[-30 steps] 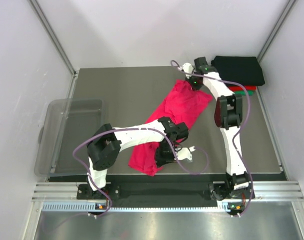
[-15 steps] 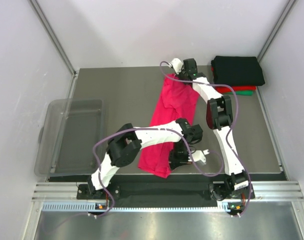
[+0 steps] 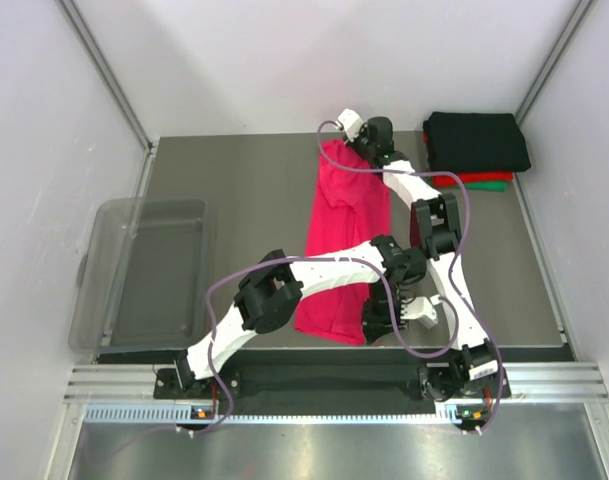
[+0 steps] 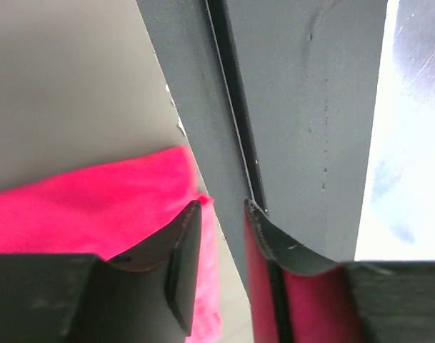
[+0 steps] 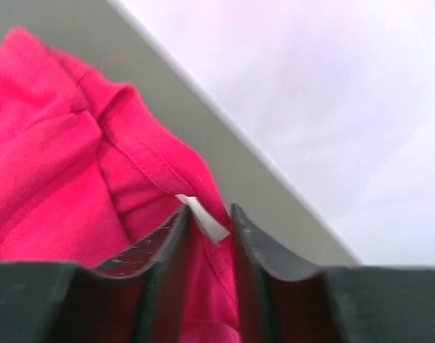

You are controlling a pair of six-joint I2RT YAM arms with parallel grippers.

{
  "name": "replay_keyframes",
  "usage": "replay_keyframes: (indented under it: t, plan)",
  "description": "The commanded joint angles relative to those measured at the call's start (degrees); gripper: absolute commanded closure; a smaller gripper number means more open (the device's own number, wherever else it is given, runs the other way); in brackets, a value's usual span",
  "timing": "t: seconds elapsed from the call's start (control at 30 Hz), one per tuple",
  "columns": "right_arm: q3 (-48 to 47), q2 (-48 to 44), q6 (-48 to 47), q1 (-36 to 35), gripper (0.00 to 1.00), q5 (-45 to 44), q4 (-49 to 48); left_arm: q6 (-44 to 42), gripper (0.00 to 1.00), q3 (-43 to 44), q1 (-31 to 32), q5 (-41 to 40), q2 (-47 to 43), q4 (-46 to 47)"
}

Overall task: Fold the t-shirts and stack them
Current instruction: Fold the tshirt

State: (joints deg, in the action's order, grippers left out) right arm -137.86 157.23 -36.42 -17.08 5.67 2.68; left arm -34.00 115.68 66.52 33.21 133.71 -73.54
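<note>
From above I see a grey bench (image 3: 234, 200) walled in by pale panels, with both arm bases bolted along its near edge. A clear bin (image 3: 134, 270) sits at the bench's left edge, well apart from everything else. The pink shirt (image 3: 344, 240) lies drawn out in a long, narrow strip just right of centre, running from near the far edge down to the near edge. In the far right corner is a stack of folded shirts, apart from the pink one: a black shirt (image 3: 477, 140) on top, a red shirt (image 3: 472, 178) showing beneath it, and a sliver of a green shirt (image 3: 492, 186) at the bottom. The left arm (image 3: 314, 272) reaches across to the right over the strip's near half and hides part of it, its wrist bent down at the near end. The right arm (image 3: 439, 225) stretches away from me and leans left to the strip's far end. In its wrist view, the left gripper (image 4: 222, 214) is opening to a narrow gap on the pink shirt's near end, with pink cloth between the fingers and bunched to their left, right at the bench's dark near edge. The right gripper (image 5: 208, 209) is opening at the collar, wrinkled pink cloth spreading to its left. The small white label (image 5: 203, 220) sticks up between its fingertips.
</note>
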Motion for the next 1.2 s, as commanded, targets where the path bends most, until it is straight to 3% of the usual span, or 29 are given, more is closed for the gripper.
replay_keyframes:
  t: [0.0,0.13,0.17,0.27,0.37,0.57,0.7,0.8,0.93,1.07,1.17]
  plan:
    - [-4.9,1.0,1.8,-2.3,0.67,2.6,-12.4,3.9,0.61,4.1,-0.2,4.4,-3.4,10.7]
    - [-6.0,0.2,5.6,-2.3,0.47,-1.1,-17.0,6.1,0.59,6.2,-0.7,5.1,-4.9,11.1]
    - [-5.8,-1.5,6.4,-2.3,0.38,-2.8,-17.9,6.4,0.59,7.1,-0.7,5.0,-5.4,11.0]
    - [-0.8,-8.5,8.7,-1.7,0.26,-10.3,-20.6,7.5,0.59,9.7,-1.0,1.0,-9.8,11.0]
    - [7.8,-18.3,10.2,-0.3,0.20,-13.8,-20.6,9.5,0.57,8.6,-2.9,-7.7,-16.0,14.9]
    - [26.8,-38.7,18.2,3.2,0.19,-12.5,-12.5,14.3,0.57,0.6,-13.4,-15.8,-26.1,21.4]
    - [38.5,-50.0,24.2,4.0,0.19,-7.0,-4.7,19.4,0.57,-6.9,-22.0,-15.4,-30.4,24.4]
    - [49.1,-57.0,25.7,4.0,0.19,-4.3,-0.8,20.6,0.57,-12.5,-25.8,-13.2,-33.4,26.9]
    - [55.7,-64.0,27.2,4.5,0.19,-1.1,5.6,22.4,0.57,-19.1,-28.8,-12.9,-37.8,29.9]
    - [61.8,-69.7,33.4,5.7,0.19,10.5,12.4,29.0,0.56,-25.8,-32.9,-13.3,-40.7,33.2]
    - [67.4,-73.7,38.2,6.2,0.19,18.5,15.8,37.8,0.45,-33.6,-37.9,-11.8,-42.7,36.4]
